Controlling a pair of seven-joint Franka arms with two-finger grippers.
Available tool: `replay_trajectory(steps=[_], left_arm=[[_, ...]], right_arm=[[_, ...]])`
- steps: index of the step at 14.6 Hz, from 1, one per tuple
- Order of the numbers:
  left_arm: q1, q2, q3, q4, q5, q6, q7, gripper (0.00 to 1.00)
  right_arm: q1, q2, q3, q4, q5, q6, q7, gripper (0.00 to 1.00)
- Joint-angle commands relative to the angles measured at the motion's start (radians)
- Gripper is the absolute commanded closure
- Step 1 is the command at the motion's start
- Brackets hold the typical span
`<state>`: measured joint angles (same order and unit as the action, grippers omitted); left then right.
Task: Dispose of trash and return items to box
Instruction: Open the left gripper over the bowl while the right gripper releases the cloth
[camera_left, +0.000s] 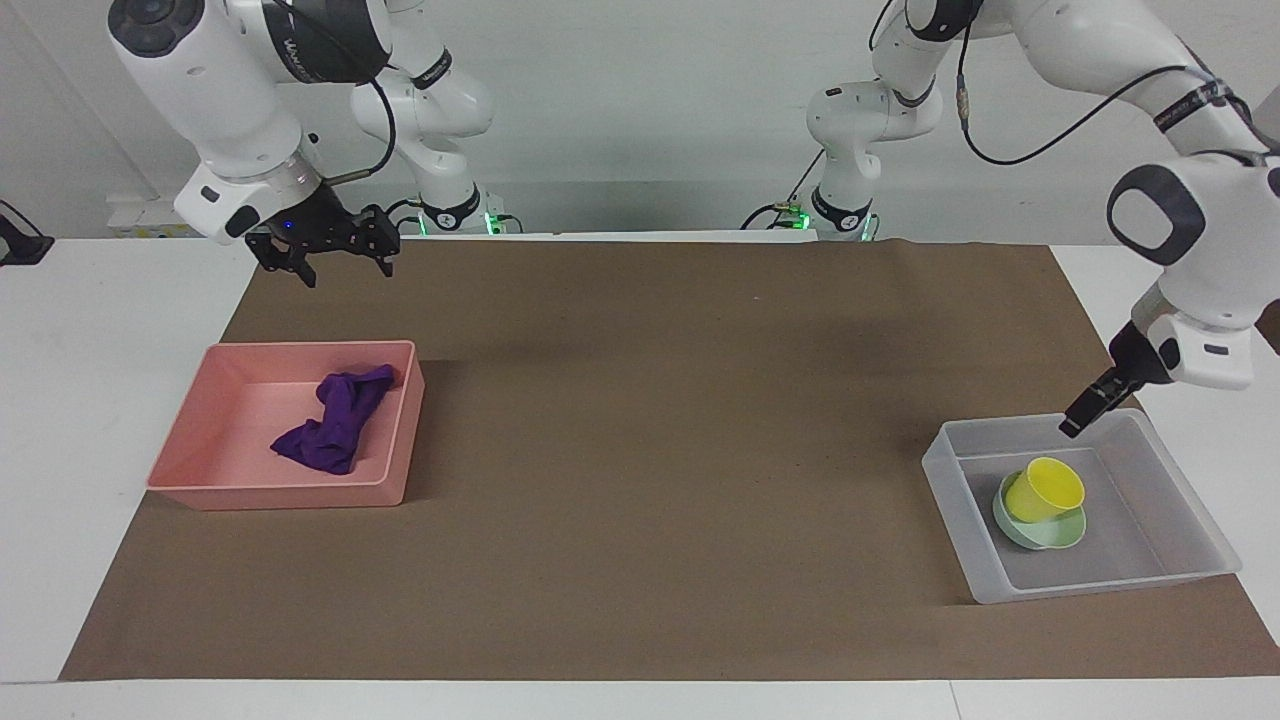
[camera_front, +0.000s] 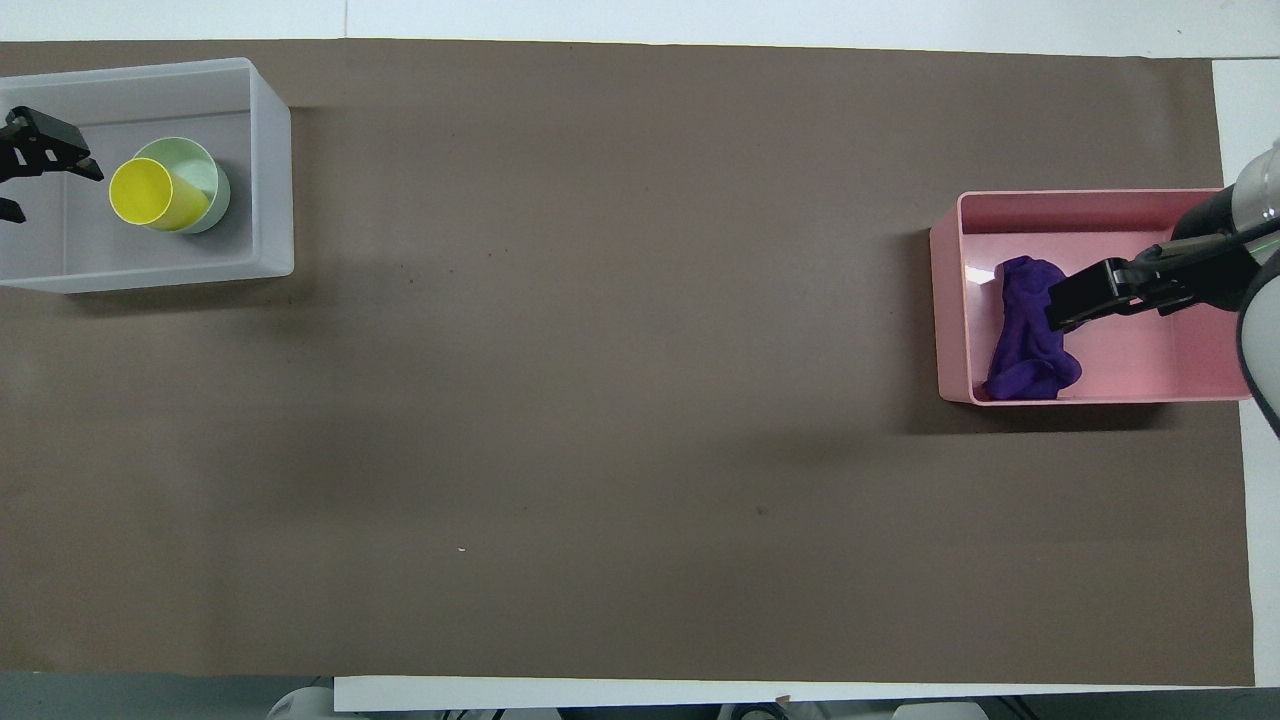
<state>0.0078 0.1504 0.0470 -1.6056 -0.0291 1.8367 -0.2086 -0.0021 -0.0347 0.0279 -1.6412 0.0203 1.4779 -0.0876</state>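
Yellow cup (camera_left: 1044, 491) resting tilted in mint bowl (camera_left: 1040, 525) inside clear box (camera_left: 1170, 575); purple rag (camera_left: 336, 420) in pink tray (camera_left: 285, 495). Left claw (camera_left: 1085, 411) above box rim, empty, spread (apparently). Right claw (camera_left: 325, 252) raised over the bench, empty, wide. Sorting seemingly done; next, retreat only.

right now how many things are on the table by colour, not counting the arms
pink: 1, the pink tray
purple: 1, the rag in that tray
clear-white: 1, the tub
yellow: 1, the cup, tilted in the bowl
mint-green: 1, the bowl in the tub
total: 5
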Motion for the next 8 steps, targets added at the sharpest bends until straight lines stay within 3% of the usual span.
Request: replay_trajectory(steps=[1, 3, 8], left_arm=[[-0.035, -0.153, -0.004, -0.054, 0.023, -0.147, 0.17, 0.0], [-0.069, -0.196, -0.004, -0.054, 0.025, -0.218, 0.264, 0.0], [-0.101, -0.19, -0.007, -0.031, 0.023, -0.257, 0.268, 0.0]], right_arm=[[-0.009, -0.031, 0.004, -0.012, -0.005, -0.021, 0.017, 0.01], [-0.01, -0.033, 0.003, -0.012, -0.003, -0.028, 0.016, 0.01], [-0.01, -0.047, 0.001, -0.02, -0.003, -0.047, 0.016, 0.01]])
